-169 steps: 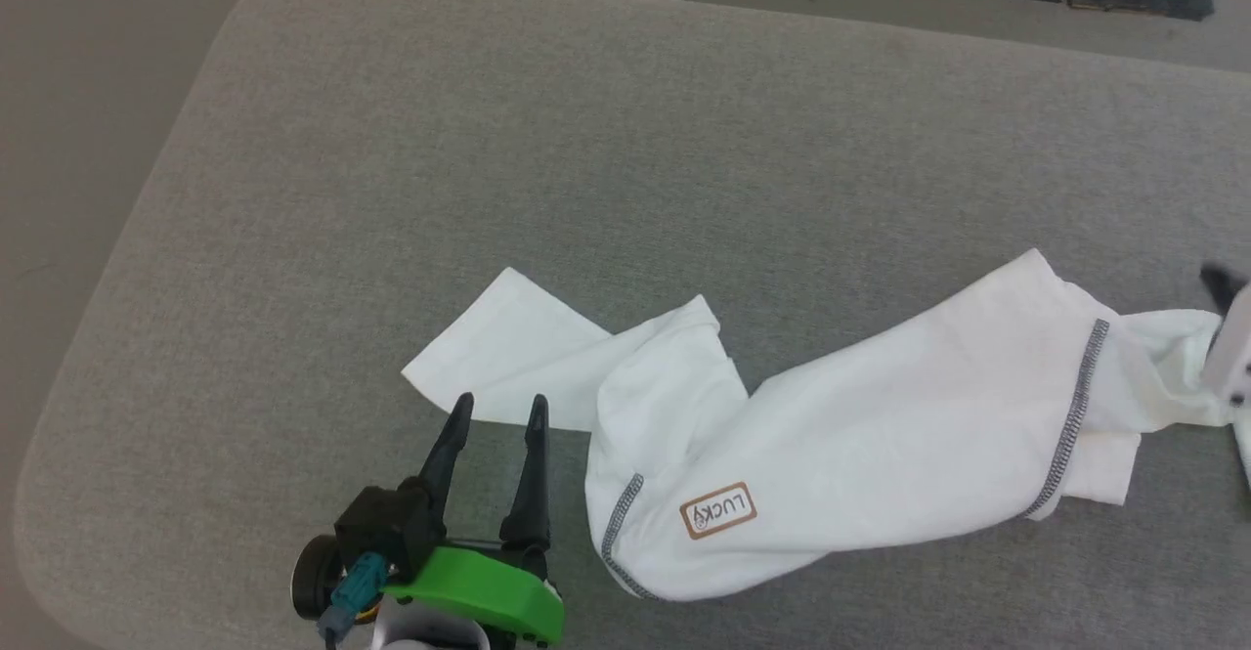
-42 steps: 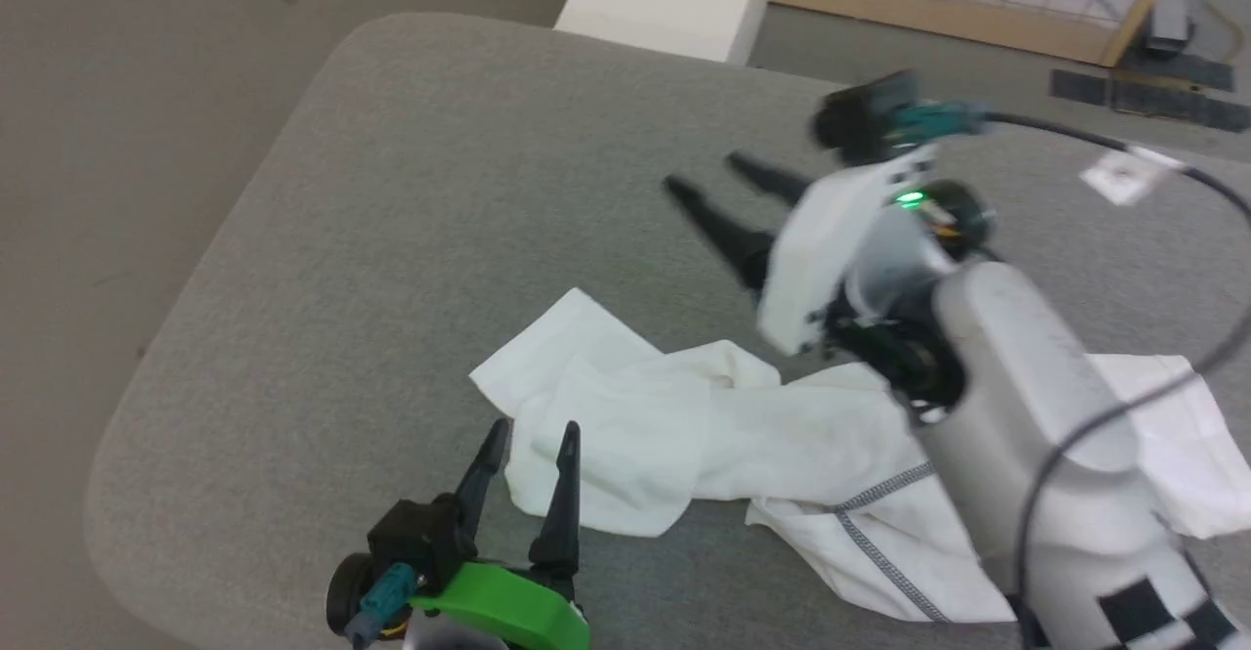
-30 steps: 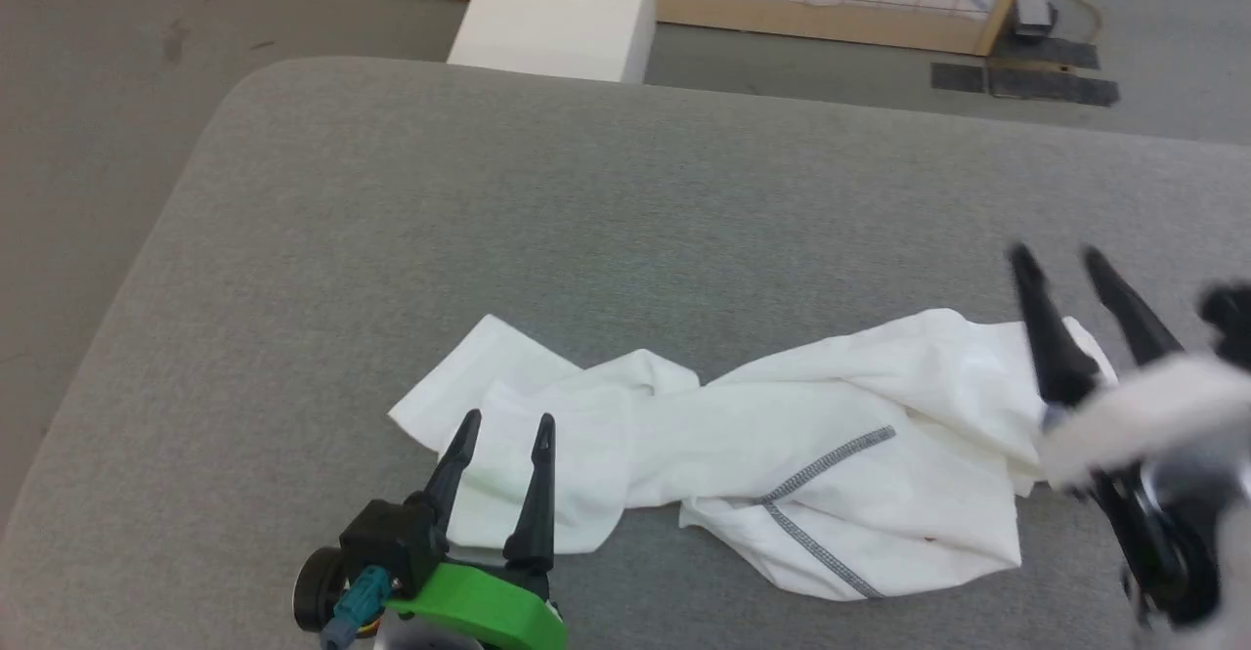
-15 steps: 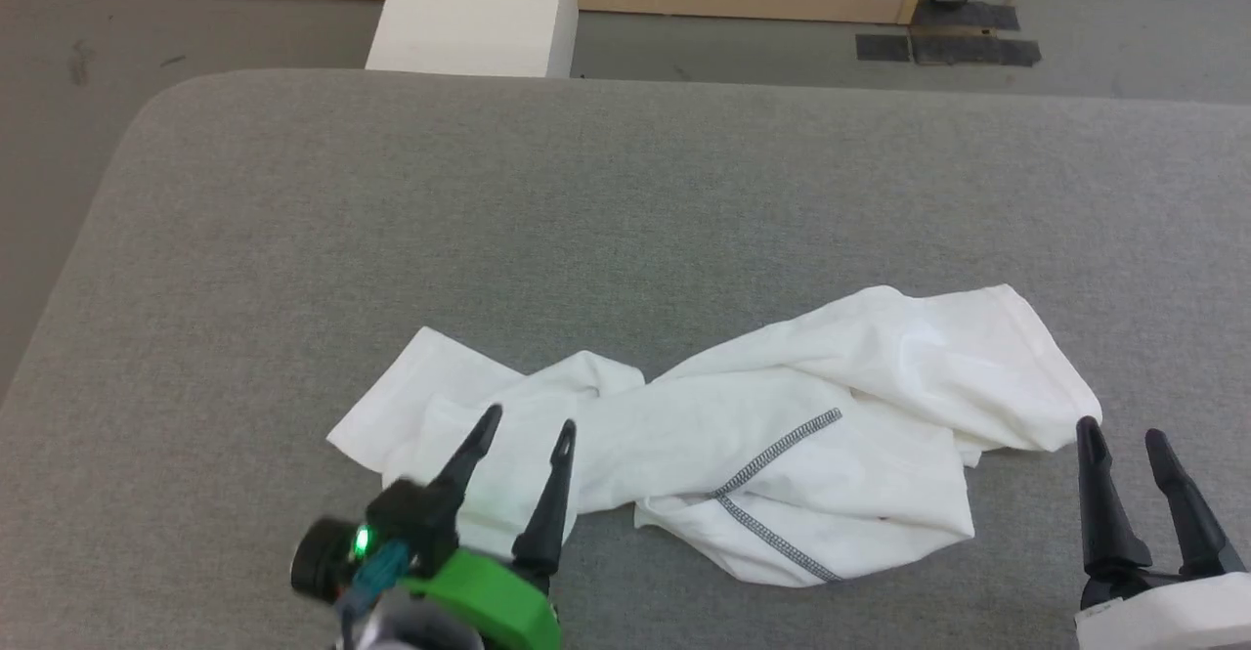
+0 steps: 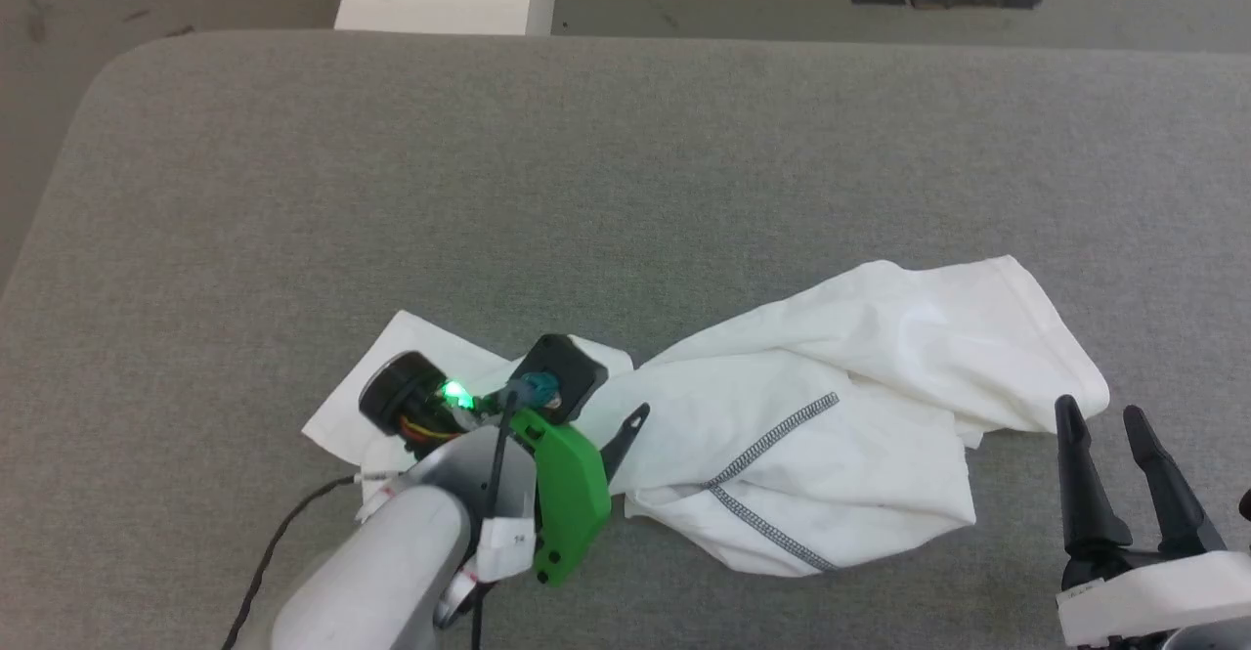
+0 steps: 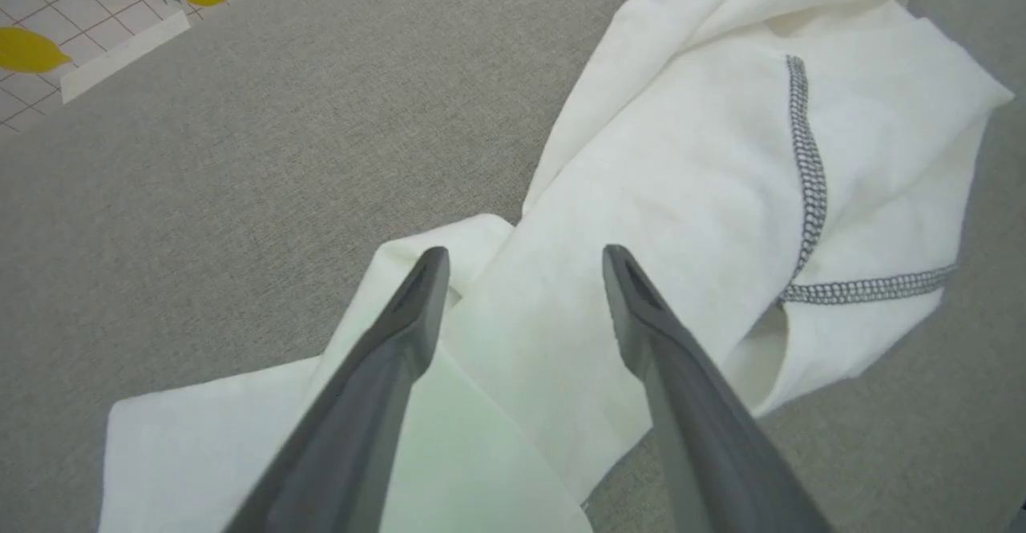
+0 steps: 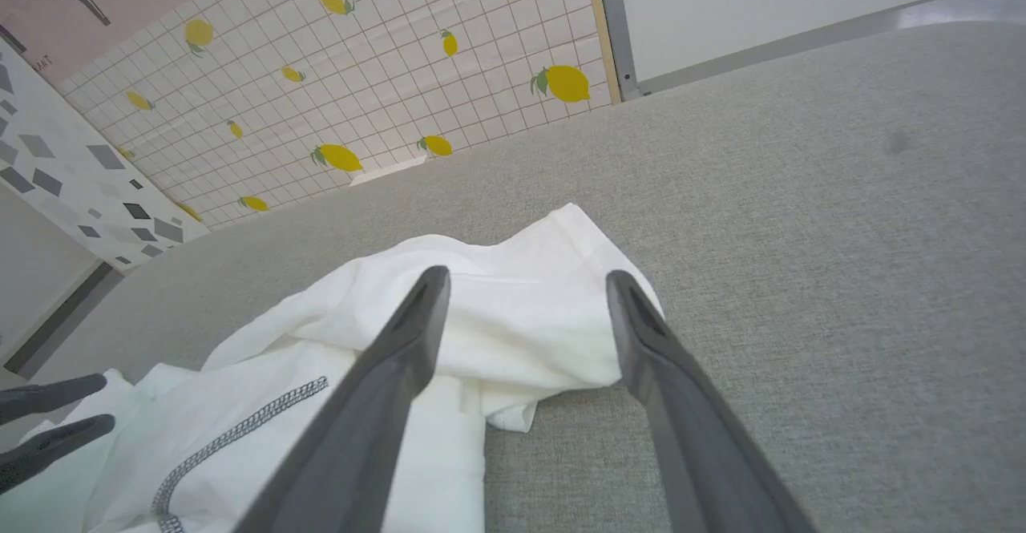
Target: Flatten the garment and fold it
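Layers are the trouble: the left hand, fingers spread, hangs over the twisted left end of the garment, which lies bunched toward the near edge of the surface. Closing there likely pinches several folds, so a pull drags the twist instead of opening it. The right hand, also spread, stands just beside the right end; a shallow grab may slip off.

Table: grey, cloth-covered, rounded corners.
On it: shirt, white, crumpled, with grey stitched seams showing.
Shirt's narrow end: flat on the table, under the left fingers.
Shirt's wide end: bunched just ahead of the right fingers, its edge near their tips.
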You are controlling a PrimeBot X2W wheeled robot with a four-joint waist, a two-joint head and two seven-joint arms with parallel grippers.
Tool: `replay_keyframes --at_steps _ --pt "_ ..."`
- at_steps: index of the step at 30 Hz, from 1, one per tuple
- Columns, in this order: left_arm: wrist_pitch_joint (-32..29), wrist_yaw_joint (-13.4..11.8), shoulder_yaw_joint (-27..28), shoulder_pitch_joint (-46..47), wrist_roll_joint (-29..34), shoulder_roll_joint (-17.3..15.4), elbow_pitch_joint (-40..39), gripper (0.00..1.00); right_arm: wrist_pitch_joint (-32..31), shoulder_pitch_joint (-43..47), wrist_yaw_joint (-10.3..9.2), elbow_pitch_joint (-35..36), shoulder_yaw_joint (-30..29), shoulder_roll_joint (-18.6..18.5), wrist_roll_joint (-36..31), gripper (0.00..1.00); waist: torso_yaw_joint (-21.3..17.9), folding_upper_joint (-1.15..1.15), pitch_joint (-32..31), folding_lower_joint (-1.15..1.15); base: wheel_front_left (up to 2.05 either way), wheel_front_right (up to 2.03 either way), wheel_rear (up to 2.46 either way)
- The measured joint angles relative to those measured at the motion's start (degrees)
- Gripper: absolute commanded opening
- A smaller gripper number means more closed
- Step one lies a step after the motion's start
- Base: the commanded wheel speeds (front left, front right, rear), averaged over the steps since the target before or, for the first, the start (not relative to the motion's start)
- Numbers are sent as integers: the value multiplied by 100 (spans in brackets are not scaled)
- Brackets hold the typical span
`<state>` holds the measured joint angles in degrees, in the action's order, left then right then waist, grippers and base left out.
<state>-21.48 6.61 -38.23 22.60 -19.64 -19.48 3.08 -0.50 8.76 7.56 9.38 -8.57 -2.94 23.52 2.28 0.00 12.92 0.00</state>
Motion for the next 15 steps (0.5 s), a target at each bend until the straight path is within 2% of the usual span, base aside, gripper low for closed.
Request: replay_keyframes --at_steps 8,14,15 --pt "-8 48 -681 591 -110 -14 635 100 -9 -105 0 -2 22 -1 -2 100 -158 0 188 0 0 0 0" --pt "112 51 -904 749 -399 -21 932 100 -25 -120 0 -19 15 -1 -19 100 -231 0 193 0 0 0 0" --pt "133 51 -917 750 -426 -23 967 51 -25 -121 0 -26 14 -1 -19 100 -234 0 181 0 0 0 0"
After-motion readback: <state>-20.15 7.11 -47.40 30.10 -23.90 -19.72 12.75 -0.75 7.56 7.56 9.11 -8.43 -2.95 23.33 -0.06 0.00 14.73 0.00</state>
